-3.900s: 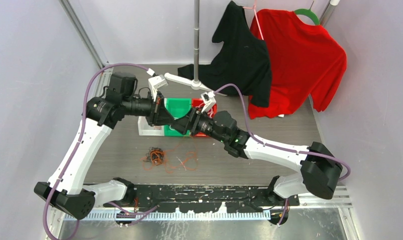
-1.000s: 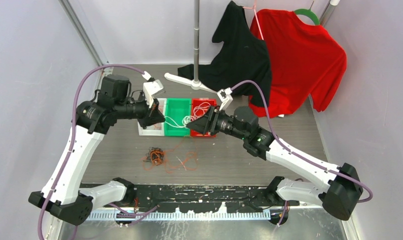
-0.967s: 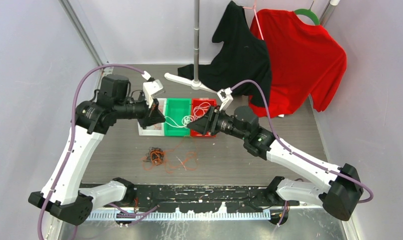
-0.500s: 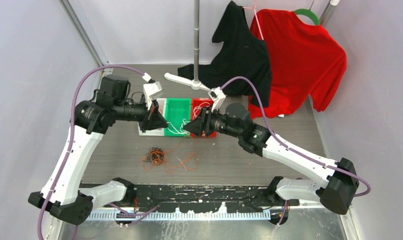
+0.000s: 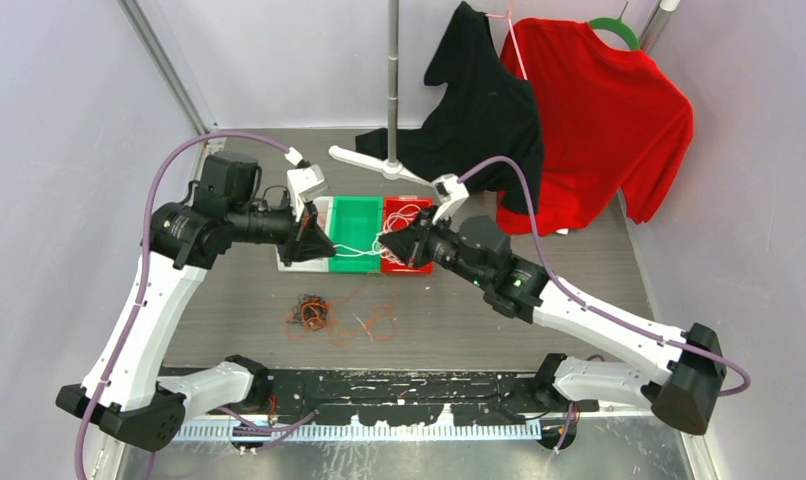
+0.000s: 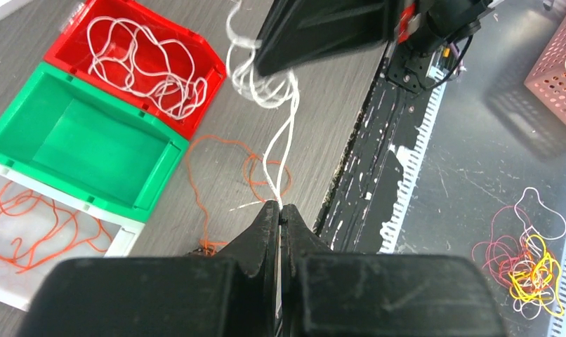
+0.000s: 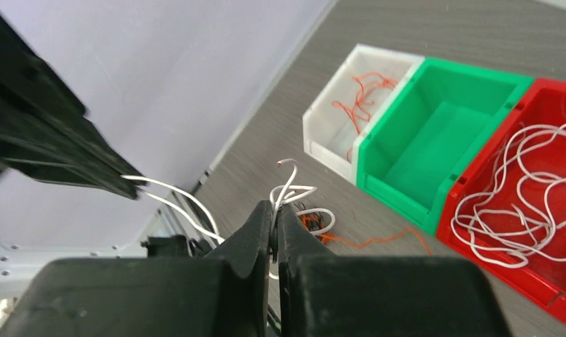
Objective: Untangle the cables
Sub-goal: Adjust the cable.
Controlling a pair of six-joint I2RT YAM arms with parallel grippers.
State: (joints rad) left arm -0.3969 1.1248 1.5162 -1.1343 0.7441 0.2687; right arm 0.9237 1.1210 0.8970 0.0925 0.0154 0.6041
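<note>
A white cable (image 5: 356, 252) stretches in the air between my two grippers, above the front of the green bin. My left gripper (image 5: 327, 252) is shut on one end of it (image 6: 284, 140), the strands running out from its tips (image 6: 280, 206). My right gripper (image 5: 384, 245) is shut on a looped bunch of the same white cable (image 7: 288, 188) at its tips (image 7: 274, 203). A tangle of orange and black cables (image 5: 311, 312) lies on the table below, also visible in the right wrist view (image 7: 312, 221). One orange cable (image 6: 217, 151) trails loose from it.
Three bins stand in a row: a white bin (image 5: 301, 262) with orange cables, an empty green bin (image 5: 357, 215), and a red bin (image 5: 419, 265) with white cables. A rack pole (image 5: 392, 80), black shirt (image 5: 484, 110) and red shirt (image 5: 599, 120) stand behind. A pink basket (image 6: 557, 63) sits off the table.
My right gripper has gone from open to shut on the white cable bunch and drawn slightly right and up. The left gripper has stayed shut and almost still.
</note>
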